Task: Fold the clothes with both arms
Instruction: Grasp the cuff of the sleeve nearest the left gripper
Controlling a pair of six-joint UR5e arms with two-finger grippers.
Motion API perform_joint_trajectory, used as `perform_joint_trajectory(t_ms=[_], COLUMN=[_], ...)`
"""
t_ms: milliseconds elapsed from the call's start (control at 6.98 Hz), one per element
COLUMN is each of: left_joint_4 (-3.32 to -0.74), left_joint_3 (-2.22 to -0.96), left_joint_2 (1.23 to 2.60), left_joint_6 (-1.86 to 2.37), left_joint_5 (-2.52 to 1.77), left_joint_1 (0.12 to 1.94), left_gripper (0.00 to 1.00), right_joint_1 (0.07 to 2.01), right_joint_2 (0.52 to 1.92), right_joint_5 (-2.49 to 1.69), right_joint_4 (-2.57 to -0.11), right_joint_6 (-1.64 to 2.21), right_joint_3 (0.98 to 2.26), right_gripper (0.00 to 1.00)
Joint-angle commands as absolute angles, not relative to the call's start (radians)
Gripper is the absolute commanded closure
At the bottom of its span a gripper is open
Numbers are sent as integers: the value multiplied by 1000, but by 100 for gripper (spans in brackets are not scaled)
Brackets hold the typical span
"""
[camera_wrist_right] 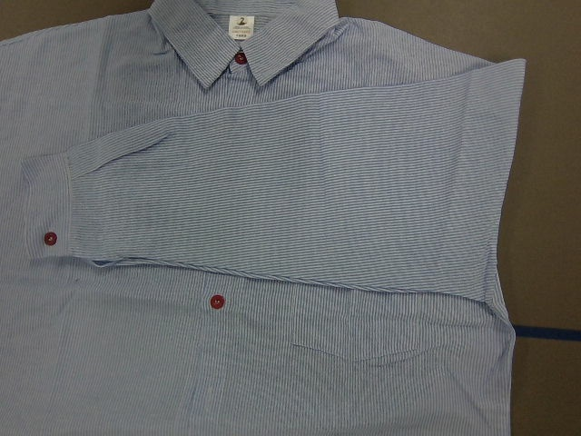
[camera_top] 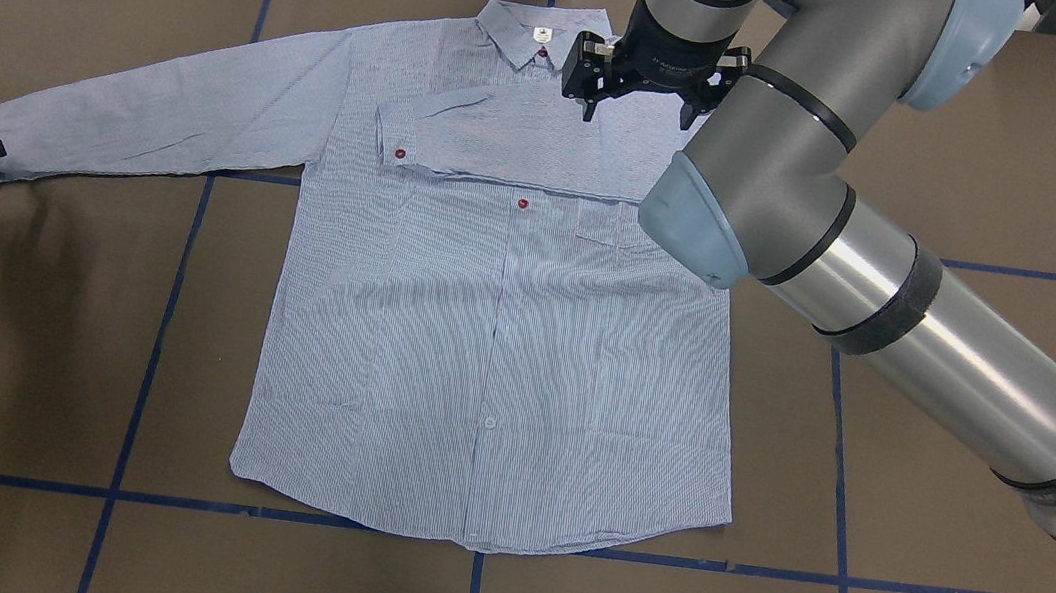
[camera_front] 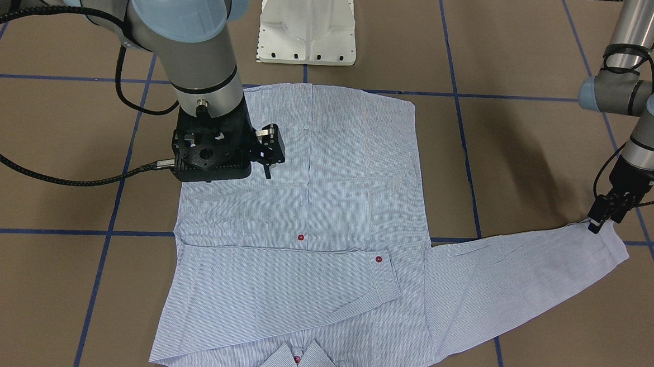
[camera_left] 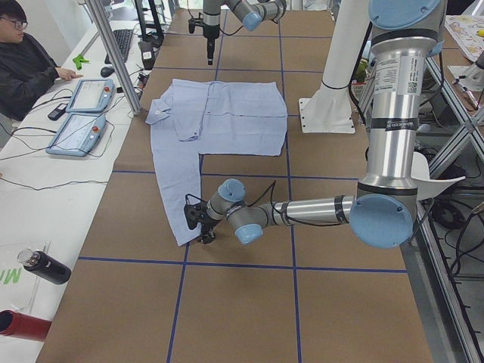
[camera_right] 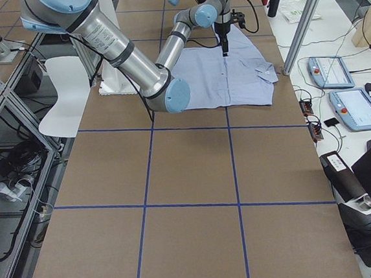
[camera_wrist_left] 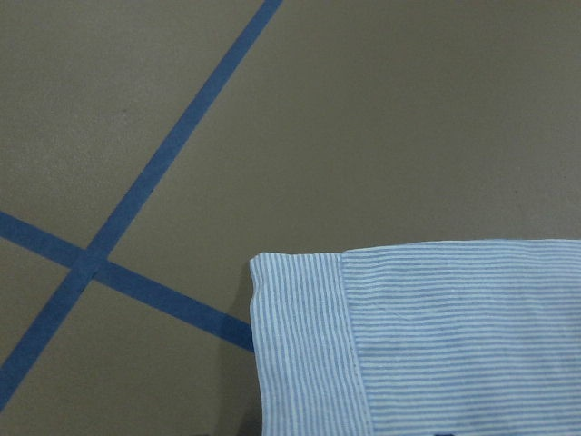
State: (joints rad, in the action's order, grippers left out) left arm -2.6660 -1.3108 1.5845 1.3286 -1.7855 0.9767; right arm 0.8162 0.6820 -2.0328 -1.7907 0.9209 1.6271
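Working over a brown desk (camera_top: 1004, 194) gridded with blue tape (camera_top: 173, 313).

Setting the left claw (camera_front: 598, 221) down at the corner of the cuff (camera_wrist_left: 304, 363), fingers still spread fairly wide. Not pinching cloth yet. Following outward from there along the left sleeve (camera_front: 512, 271), lying stretched flat toward the robot's left, well apart from the body. Arriving at the shirt (camera_top: 501, 354), lying face up and smooth, collar (camera_wrist_right: 241, 41) pointing away from the base.

Hanging the right claw (camera_top: 639, 114) above the chest near the collar, jaws spread wide, gripping nothing. Looking down from it onto the other sleeve (camera_wrist_right: 300, 200), lying folded across the chest.

Judging the risks from here:
- Catching only the cuff's corner or its top layer, and so losing it mid-swing and dropping the sleeve short and crooked.
- Dragging instead of lifting, and so pulling the shoulder askew or rumpling the folded sleeve.
- Swinging the left sleeve inward with the right claw hanging over the chest, and so draping cloth onto it or bumping arms.
- Lifting too high, and so tugging the whole shirt out of square.
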Motion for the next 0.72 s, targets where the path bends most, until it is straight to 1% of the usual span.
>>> perform_joint_trajectory(t_ms=[0,286,573], left_joint_4=[-2666,-2666,-2666], left_joint_3=[-1312,-1313,-1319], left_joint_2=[1585,1585,1585], left_joint_6=[1330,1328,1328], left_joint_5=[-1786,-1786,-1786], left_joint_1=[976,976,976], left_gripper=[32,43,43], right_joint_1=[816,816,816], right_joint_2=[683,681,680], right_joint_5=[-2033,-2033,-2033], right_joint_4=[-1790,-1789,-1787], right_joint_6=[920,920,920], right_joint_3=[1626,1625,1624], right_gripper=[1,1,1])
